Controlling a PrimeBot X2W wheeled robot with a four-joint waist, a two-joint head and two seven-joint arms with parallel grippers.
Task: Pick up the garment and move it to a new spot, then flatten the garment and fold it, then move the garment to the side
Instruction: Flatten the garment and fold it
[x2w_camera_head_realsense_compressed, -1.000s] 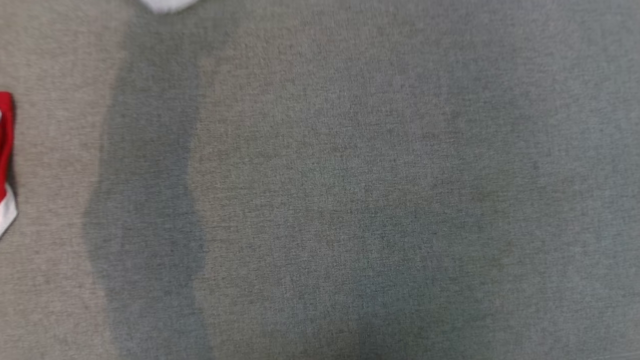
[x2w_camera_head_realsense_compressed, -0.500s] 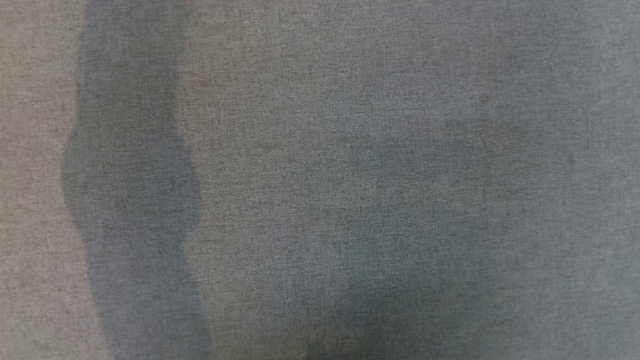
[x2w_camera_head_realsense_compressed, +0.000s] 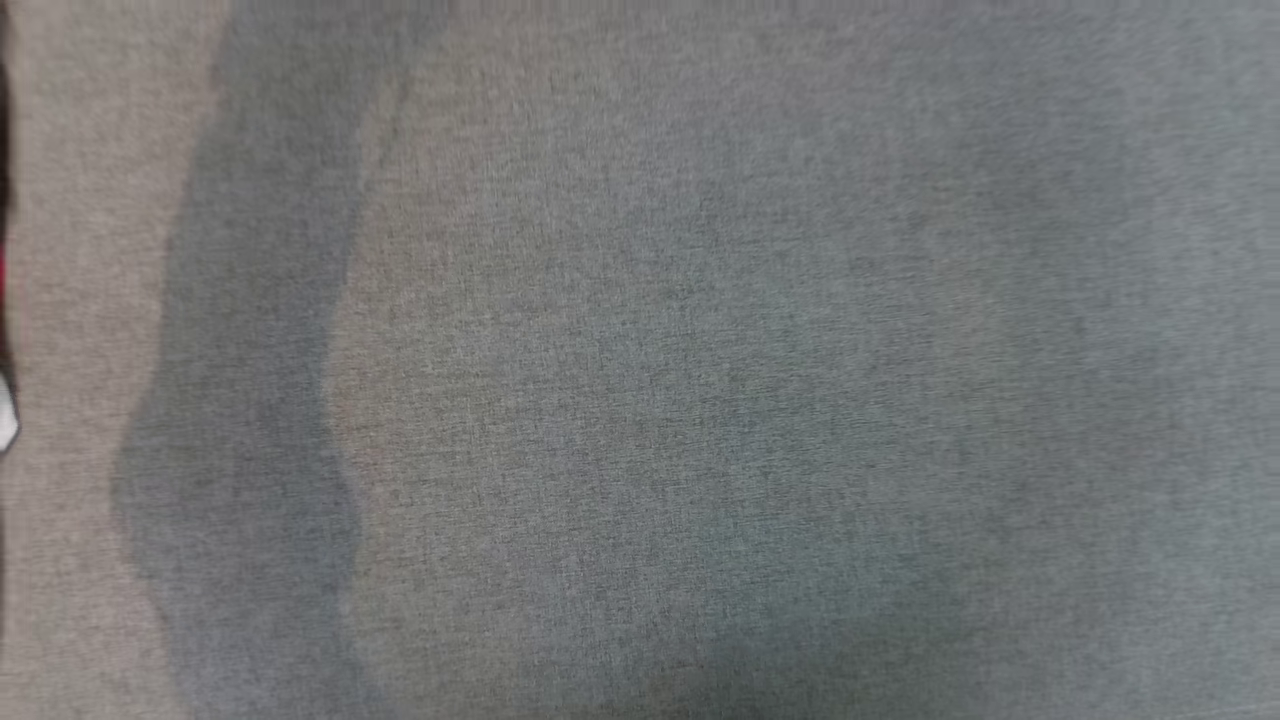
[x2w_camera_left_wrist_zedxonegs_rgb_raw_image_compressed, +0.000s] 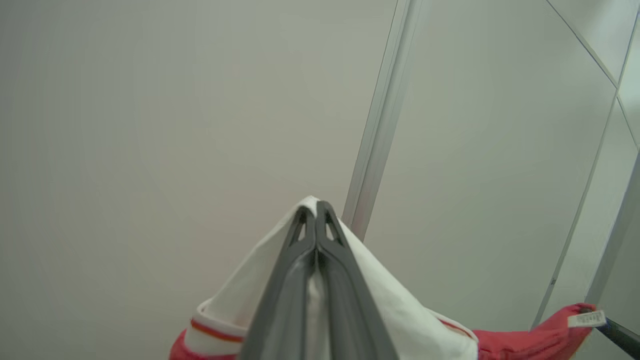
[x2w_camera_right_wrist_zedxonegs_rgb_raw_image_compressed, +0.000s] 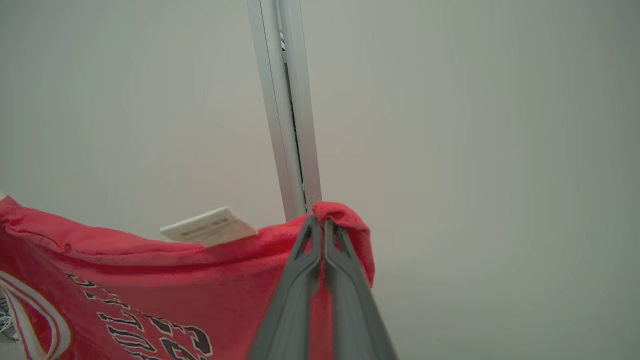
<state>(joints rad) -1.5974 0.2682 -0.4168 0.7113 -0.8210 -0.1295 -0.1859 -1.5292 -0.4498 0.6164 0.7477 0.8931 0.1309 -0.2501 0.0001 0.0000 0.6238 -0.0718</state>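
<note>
The garment is a red shirt with white sleeves and printed lettering. It hangs in the air, held at two points. My left gripper is shut on a white sleeve part of the garment, with red cloth trailing off to the right. My right gripper is shut on a red edge of the garment, beside a white label. In the head view a thin red and white sliver of another garment shows at the left edge, on the grey cloth-covered table.
Both wrist views look toward a pale wall with a vertical aluminium strip. Soft shadows lie across the left part of the grey table surface.
The head view has shifted, so the camera moved. The other garment's red and white edge, already narrow at the left a second ago, left the picture and now shows as a thin sliver.
</note>
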